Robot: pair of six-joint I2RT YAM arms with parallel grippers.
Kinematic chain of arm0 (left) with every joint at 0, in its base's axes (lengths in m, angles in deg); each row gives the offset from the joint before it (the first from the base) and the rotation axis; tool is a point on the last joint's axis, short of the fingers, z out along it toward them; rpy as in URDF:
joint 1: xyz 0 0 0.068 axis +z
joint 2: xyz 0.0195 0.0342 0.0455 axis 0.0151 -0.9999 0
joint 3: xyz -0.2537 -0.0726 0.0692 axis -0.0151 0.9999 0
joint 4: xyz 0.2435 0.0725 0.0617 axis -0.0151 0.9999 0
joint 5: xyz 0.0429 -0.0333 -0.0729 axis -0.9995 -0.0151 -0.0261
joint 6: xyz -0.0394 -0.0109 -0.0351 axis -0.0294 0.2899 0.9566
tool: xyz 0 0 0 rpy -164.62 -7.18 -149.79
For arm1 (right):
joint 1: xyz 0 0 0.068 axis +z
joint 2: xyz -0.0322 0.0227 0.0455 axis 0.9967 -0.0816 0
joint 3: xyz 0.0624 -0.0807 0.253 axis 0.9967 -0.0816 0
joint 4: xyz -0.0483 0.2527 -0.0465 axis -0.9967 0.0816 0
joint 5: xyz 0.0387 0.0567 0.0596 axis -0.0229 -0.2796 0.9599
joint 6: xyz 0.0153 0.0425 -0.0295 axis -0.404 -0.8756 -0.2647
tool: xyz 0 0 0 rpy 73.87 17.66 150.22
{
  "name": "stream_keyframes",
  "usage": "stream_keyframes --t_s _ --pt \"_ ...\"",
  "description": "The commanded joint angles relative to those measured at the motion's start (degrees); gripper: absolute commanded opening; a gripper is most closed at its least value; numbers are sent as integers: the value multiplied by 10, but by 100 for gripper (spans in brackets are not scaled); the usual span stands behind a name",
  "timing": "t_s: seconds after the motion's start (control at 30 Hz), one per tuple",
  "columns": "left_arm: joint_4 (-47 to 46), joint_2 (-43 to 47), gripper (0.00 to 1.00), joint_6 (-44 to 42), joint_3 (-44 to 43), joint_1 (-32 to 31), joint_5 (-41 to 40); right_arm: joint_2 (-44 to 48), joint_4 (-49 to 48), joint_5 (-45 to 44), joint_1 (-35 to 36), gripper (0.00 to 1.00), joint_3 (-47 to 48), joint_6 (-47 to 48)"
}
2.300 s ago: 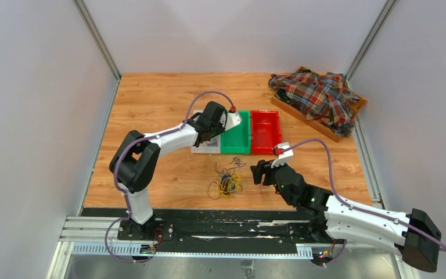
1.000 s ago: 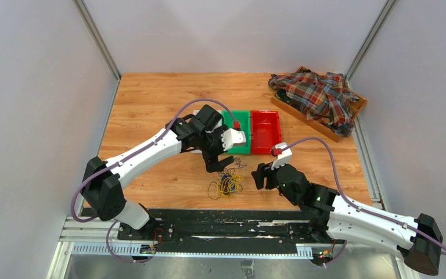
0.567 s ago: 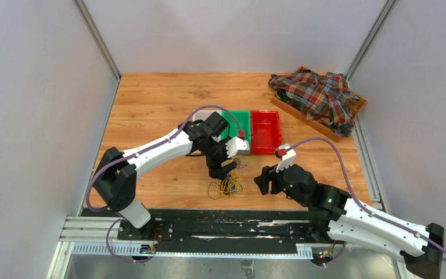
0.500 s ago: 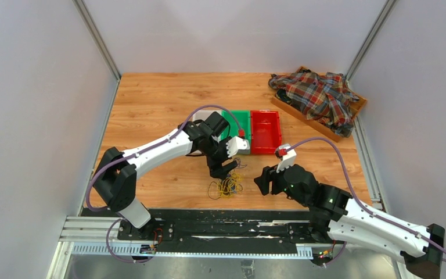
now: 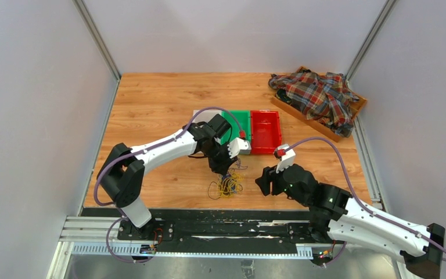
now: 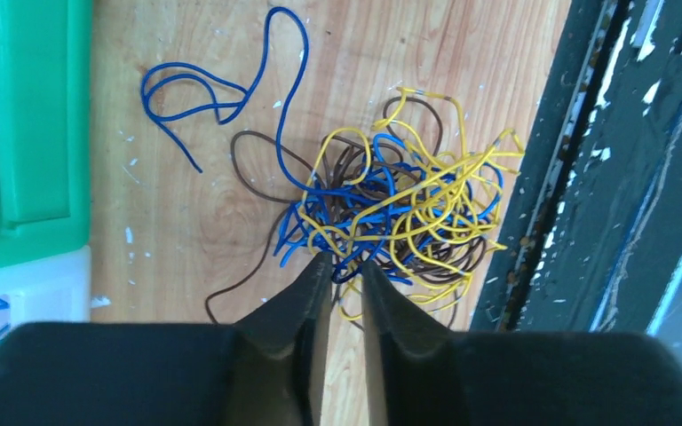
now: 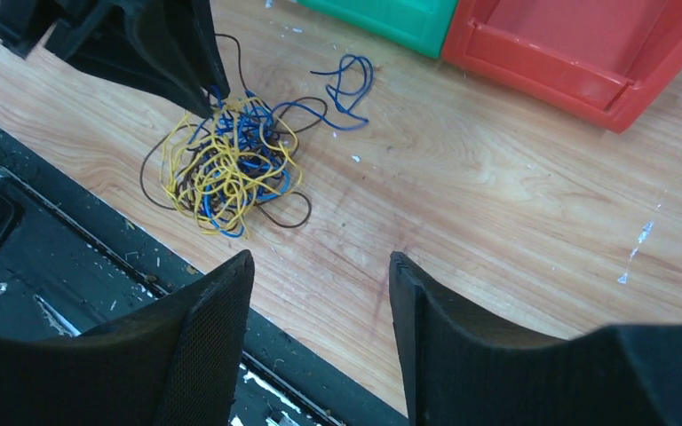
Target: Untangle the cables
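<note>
Centrally, close to the front edge of a scuffed wood-grain table [image 5: 162, 99], the cables [image 5: 227, 185] lie in a loose clump. They are thin, springy wires in yellow, blue and dark brown, looped through one another. One blue wire trails out of the clump in open curls toward the green bin [image 5: 241, 119].

From above, the left gripper [image 5: 223, 170] points down at the far edge of the clump. Its dark, wedge-shaped fingers [image 6: 306, 293] are nearly together, with only a thin slit between them. Their tips touch blue and yellow strands. Whether a wire is caught in the slit cannot be told.

Off to the right, well apart from the clump, the right gripper [image 5: 264, 180] hangs over bare wood. Its broad, finely textured fingers [image 7: 209, 328] stand wide apart and hold nothing.

Just beside the clump's near side runs a chipped black rail [image 5: 232, 218]. Behind it sit the glossy green plastic bin and a red bin [image 5: 265, 132], edge to edge. Bare wood lies open to the clump's left and right. At the far right corner, a crumpled plaid shirt [image 5: 319, 96] fills a wooden tray [image 5: 302, 119].
</note>
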Motion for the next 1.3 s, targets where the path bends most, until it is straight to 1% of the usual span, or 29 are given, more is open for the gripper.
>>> stream_keyframes --t_s 0.0,0.07,0.17,0.3,0.4,0.5,0.57,0.77,0.83,1.1,1.27 --pt "-18 26 16 18 -3 -2 -16 5 -12 -13 -7 57 21 10" --pt "-15 46 8 29 -11 -2 -22 2 -27 -10 -7 56 16 7" --pt "-3 76 1 38 -27 -2 -32 -2 -58 -11 -7 56 8 6" --pt "20 110 1 51 -36 -2 -25 -20 -110 -11 -7 58 8 16" --pt "56 134 1 58 -53 -2 -19 -38 -163 -1 -7 67 16 33" --pt "83 166 1 60 -73 -2 -15 -61 -220 28 -7 81 33 66" --pt "98 184 1 62 -85 -2 -11 -80 -254 46 -6 83 47 83" --pt "153 209 1 65 -126 -2 -4 -149 -310 99 0 84 99 102" --pt "160 216 1 63 -125 -2 0 -166 -318 97 7 84 112 108" --pt "174 230 1 55 -119 -2 -7 -199 -375 97 9 81 101 96" --pt "173 232 1 45 -114 -2 -18 -201 -365 124 9 80 106 98"
